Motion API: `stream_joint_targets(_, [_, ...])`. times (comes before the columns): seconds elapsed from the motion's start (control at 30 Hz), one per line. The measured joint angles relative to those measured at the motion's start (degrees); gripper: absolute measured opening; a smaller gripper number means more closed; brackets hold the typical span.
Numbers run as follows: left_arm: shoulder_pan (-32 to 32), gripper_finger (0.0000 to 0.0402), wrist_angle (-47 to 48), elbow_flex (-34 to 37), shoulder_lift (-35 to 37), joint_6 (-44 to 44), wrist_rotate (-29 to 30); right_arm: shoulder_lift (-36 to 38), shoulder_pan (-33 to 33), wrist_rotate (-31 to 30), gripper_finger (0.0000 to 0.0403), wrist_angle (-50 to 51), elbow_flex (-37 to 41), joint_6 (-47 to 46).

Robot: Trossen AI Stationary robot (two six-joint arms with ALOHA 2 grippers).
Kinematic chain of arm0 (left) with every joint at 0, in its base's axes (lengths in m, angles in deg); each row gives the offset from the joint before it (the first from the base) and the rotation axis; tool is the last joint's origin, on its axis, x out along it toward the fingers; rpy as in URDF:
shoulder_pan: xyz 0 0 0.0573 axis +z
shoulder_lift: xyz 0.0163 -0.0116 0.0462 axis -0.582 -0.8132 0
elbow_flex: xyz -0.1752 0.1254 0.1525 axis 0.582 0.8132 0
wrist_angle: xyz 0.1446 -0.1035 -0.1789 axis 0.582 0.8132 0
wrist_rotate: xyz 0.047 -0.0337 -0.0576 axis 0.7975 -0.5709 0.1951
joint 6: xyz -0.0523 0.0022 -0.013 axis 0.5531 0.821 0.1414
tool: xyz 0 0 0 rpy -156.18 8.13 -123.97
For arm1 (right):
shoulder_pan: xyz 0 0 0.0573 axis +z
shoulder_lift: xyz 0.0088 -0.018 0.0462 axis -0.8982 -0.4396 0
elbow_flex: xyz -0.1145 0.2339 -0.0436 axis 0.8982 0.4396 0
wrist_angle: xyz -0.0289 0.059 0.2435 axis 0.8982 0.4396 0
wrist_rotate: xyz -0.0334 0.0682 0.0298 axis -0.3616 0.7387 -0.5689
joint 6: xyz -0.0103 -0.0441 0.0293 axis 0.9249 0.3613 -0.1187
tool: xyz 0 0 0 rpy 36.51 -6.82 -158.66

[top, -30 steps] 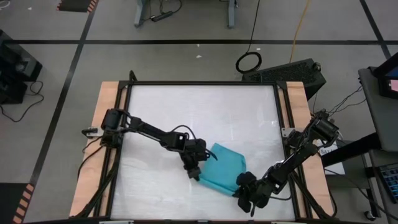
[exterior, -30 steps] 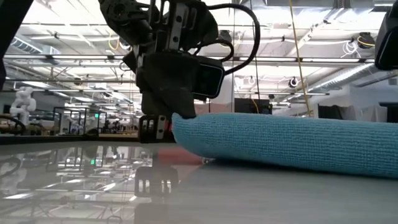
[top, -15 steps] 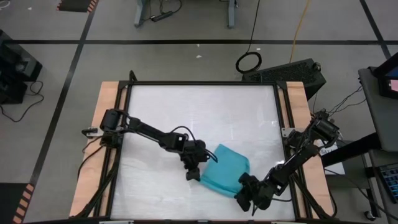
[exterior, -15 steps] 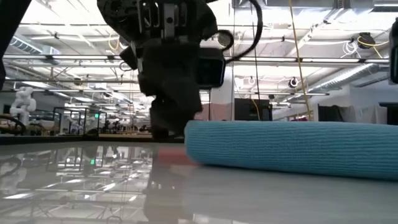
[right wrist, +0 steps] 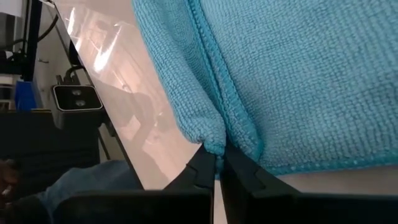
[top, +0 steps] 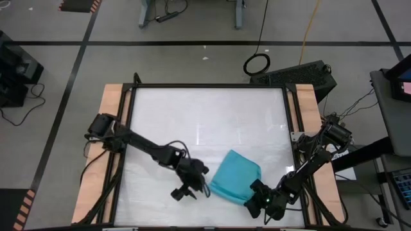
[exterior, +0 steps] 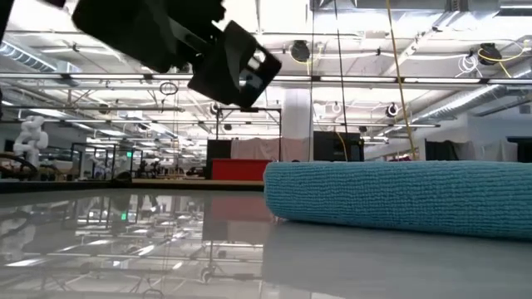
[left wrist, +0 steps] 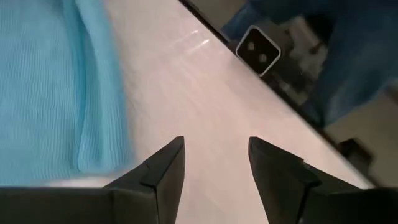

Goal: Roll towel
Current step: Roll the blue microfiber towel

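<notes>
The turquoise towel [top: 236, 176] lies folded into a thick pad on the white tabletop [top: 205, 122], near the front right; the low view shows its rounded left end [exterior: 278, 195] resting on the table. My left gripper [top: 185, 192] hangs open just left of the towel, clear of it, with bare table between its fingers [left wrist: 214, 165]. My right gripper [top: 259, 200] is shut at the towel's near right corner. My right gripper pinches the towel's hemmed edge [right wrist: 214, 146] between its two fingertips, at the near right corner, where two hems pucker together. The fingers come low from the table's near right side. The rest of the towel [right wrist: 298, 74] lies on the table.
A black frame with wooden side boards [top: 112, 128] bounds the table. A small camera block [left wrist: 260, 50] sits at the near edge. Bare white tabletop stretches to the far side and to the left of the towel.
My left gripper has opened, let go of the towel's left end, and drawn back up and toward the table's near left. The towel's left end has settled flat on the table. My right gripper stays shut at its corner.
</notes>
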Motion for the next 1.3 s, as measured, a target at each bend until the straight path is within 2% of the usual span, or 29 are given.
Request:
stream_joint_targets(0.17, [-0.5, 0.0182, -2.9, 0.0, -1.7, -5.7, 3.3, 0.0, 0.0, 0.0, 0.0002, 0.0, 0.0, -0.3])
stream_joint_targets(0.5, [0.3, 0.0182, -8.2, 0.0, -5.8, -6.2, 1.6, 0.0, 0.1, 0.1, 0.0002, 0.0, 0.0, -0.4])
stream_joint_targets(0.7, [0.4, 0.0182, -8.3, 0.0, -5.9, -8.9, 4.2, 0.0, 0.1, 0.1, 0.0002, 0.0, 0.0, -0.4])
stream_joint_targets(1.3, [3.1, 0.0182, -8.3, 0.0, -7.3, -11.6, 2.6, 0.0, 0.0, -0.1, 0.0002, 0.3, 0.0, -1.3])
